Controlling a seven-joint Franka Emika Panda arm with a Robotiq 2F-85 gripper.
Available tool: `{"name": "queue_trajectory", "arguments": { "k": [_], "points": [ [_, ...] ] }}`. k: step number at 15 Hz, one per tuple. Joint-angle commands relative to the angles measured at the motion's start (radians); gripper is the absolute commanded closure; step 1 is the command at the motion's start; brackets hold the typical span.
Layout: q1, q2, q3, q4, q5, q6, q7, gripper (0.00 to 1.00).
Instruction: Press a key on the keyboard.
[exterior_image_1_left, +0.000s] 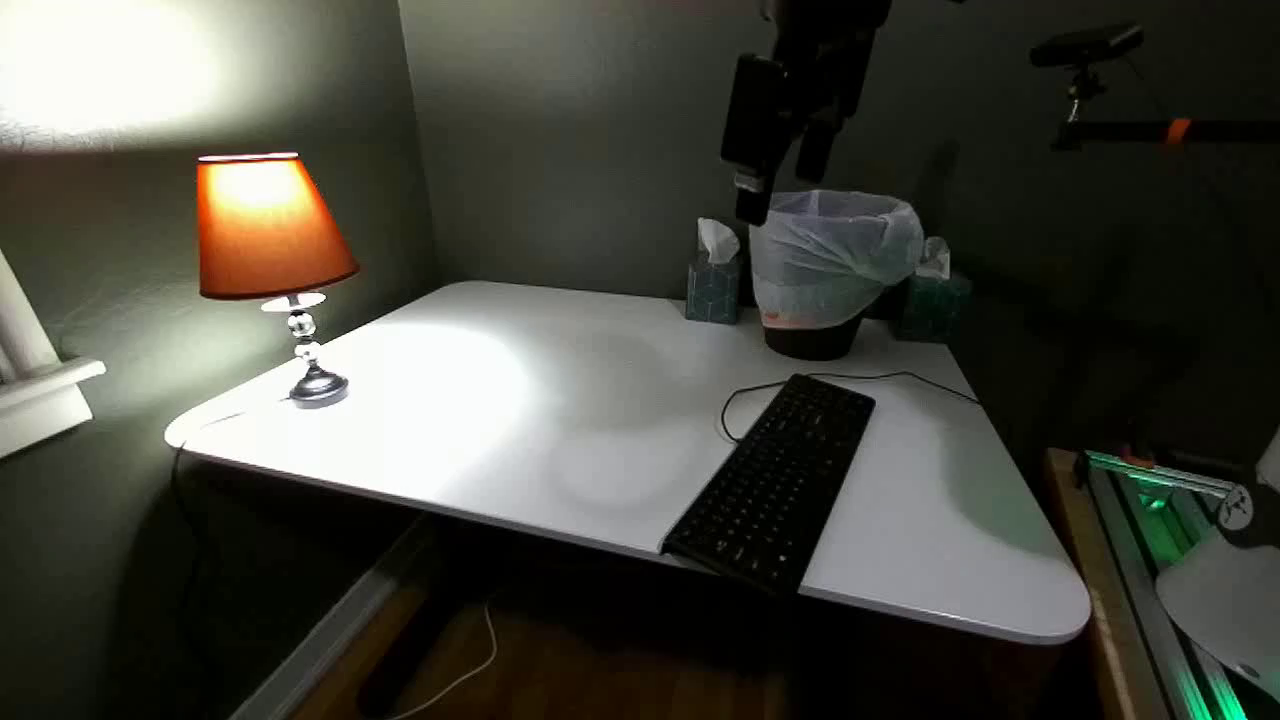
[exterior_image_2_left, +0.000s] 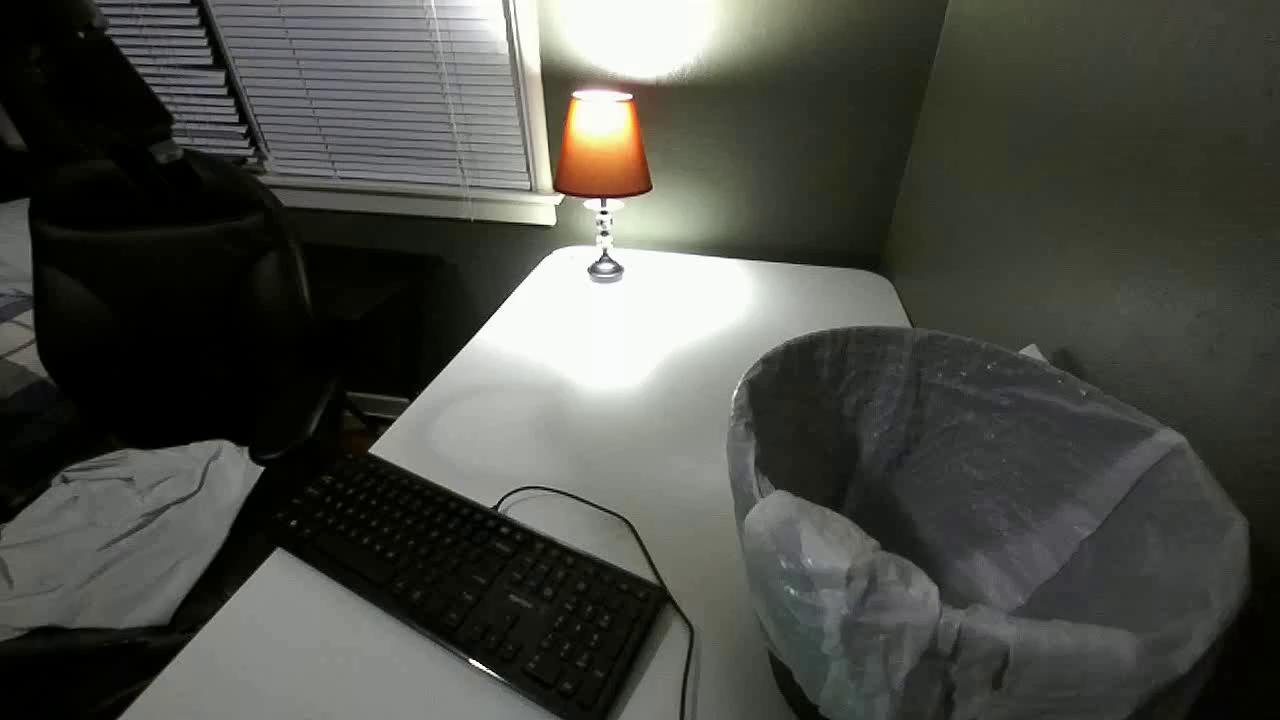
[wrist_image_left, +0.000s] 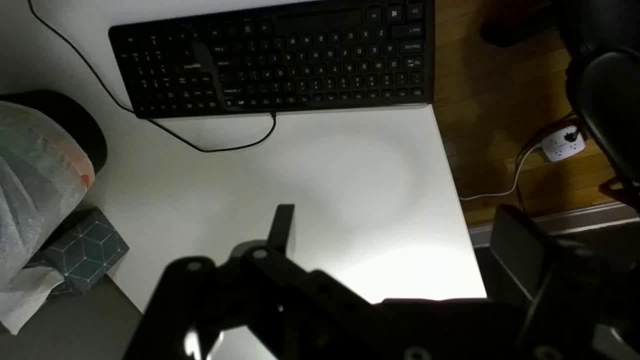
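Keyboard and cable lie on the white desk — one end of the keyboard juts just past the edge, the other sits near the bag-lined bin. Up high hangs the gripper, its fingers spread wide, well apart from the keys.

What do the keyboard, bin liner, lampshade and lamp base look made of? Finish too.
Keyboard: likely hard black plastic; glossy border, with a bright glint on its edge in an exterior view.
Bin liner: probably thin plastic film; whitish, translucent, creased.
Lampshade: orange, light glows through; fabric or plastic, can't tell.
Lamp base: shiny, silvery; metal or metallic-coated, can't tell.
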Motion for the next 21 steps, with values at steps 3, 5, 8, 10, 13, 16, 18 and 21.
{"name": "queue_trajectory", "arguments": {
  "k": [3,5,8,10,13,16,18,21],
  "points": [
    [0.030,0.006,-0.026,0.003,-0.015,-0.005,0.012,0.00],
    [0.030,0.006,-0.026,0.003,-0.015,-0.005,0.012,0.00],
    [0.030,0.006,-0.026,0.003,-0.015,-0.005,0.012,0.00],
    [0.026,-0.005,-0.049,-0.015,0.004,0.005,0.012,0.00],
    [0.008,-0.038,-0.132,-0.089,0.062,0.046,0.033,0.00],
    [-0.025,-0.070,-0.209,-0.177,0.100,0.136,0.061,0.00],
    [-0.045,-0.086,-0.266,-0.251,0.141,0.238,0.048,0.00],
    [-0.103,-0.087,-0.331,-0.346,0.190,0.376,0.045,0.00]
  ]
}}
